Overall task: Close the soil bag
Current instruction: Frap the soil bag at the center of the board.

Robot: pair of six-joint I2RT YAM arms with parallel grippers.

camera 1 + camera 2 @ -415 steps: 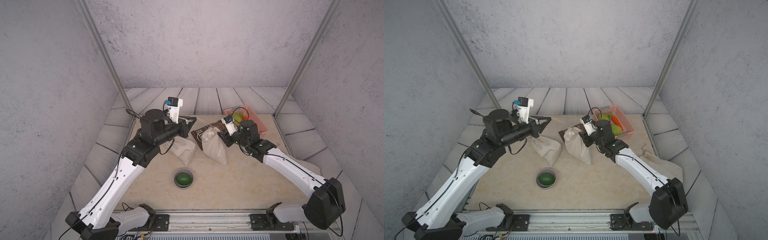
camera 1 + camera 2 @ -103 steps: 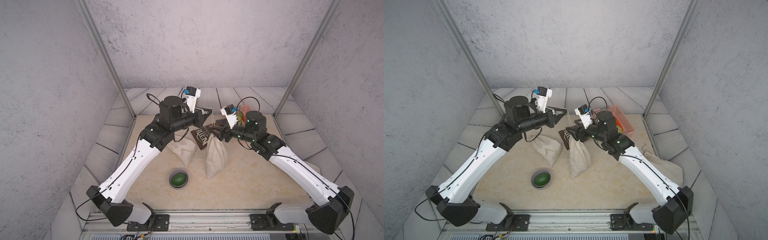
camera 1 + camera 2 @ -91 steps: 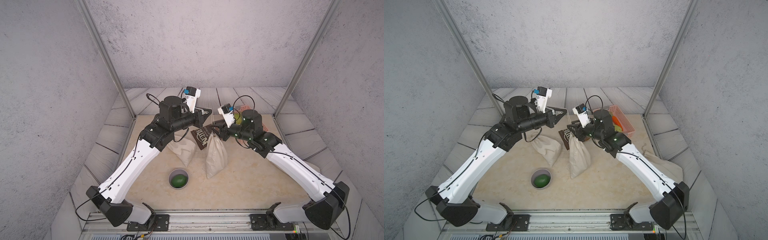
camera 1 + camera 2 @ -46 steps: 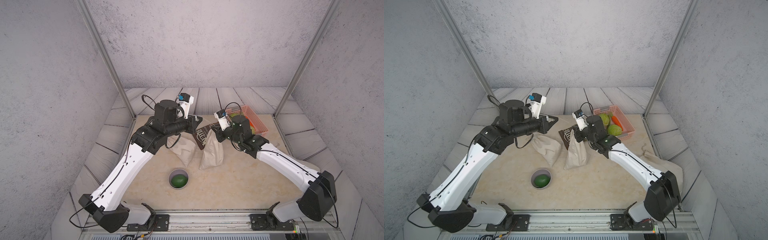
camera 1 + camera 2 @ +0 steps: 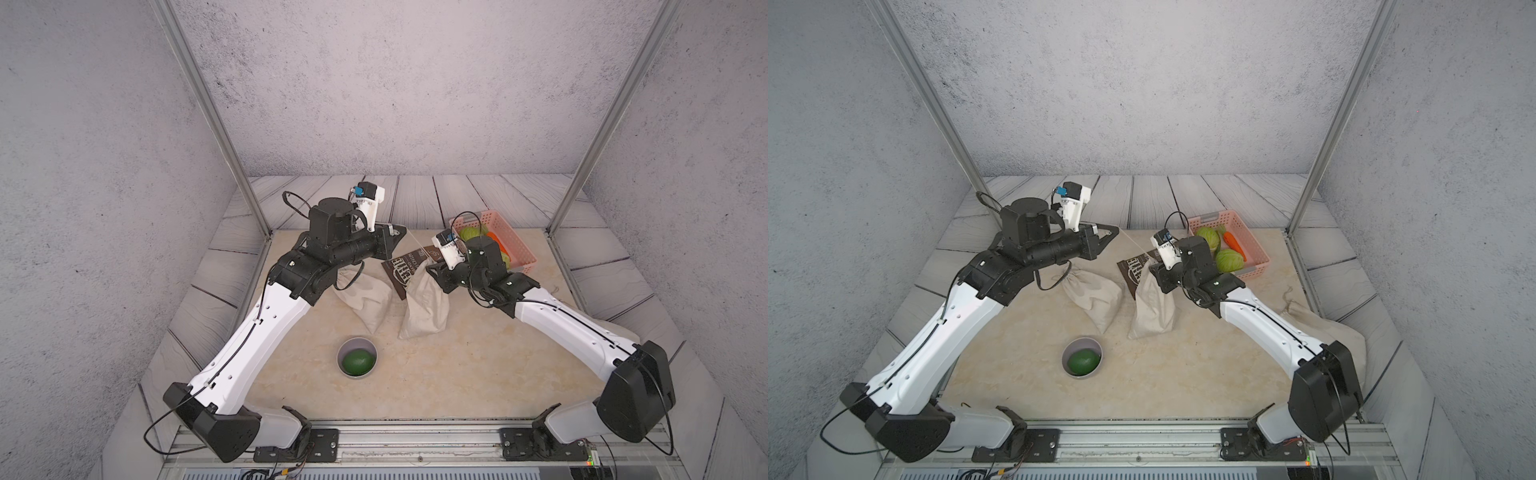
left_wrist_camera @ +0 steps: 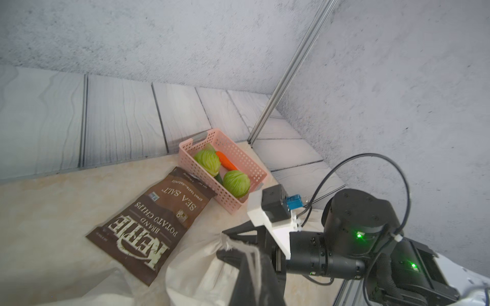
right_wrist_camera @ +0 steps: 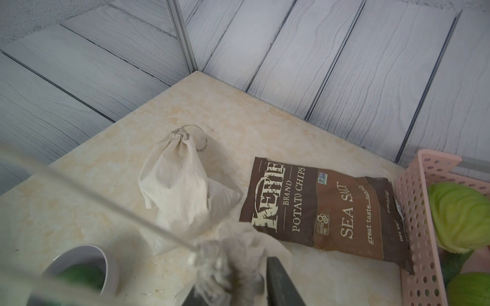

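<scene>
Since 1 second ago, the soil bag point(image 5: 424, 305) had sunk onto the table point(image 5: 457, 374). The left gripper point(image 5: 400, 233) stayed clamped on its drawstring point(image 5: 415, 244); the right gripper's point(image 6: 226, 246) jaws were unclear.

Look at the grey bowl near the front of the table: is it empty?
No, the grey bowl holds a green avocado, which shows plainly in both top views.

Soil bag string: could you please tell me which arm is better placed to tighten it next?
Left, probably. The left gripper is shut on the string, which runs taut to the bag, so it need only pull away. The right gripper sits at its neck, placed to brace.
</scene>
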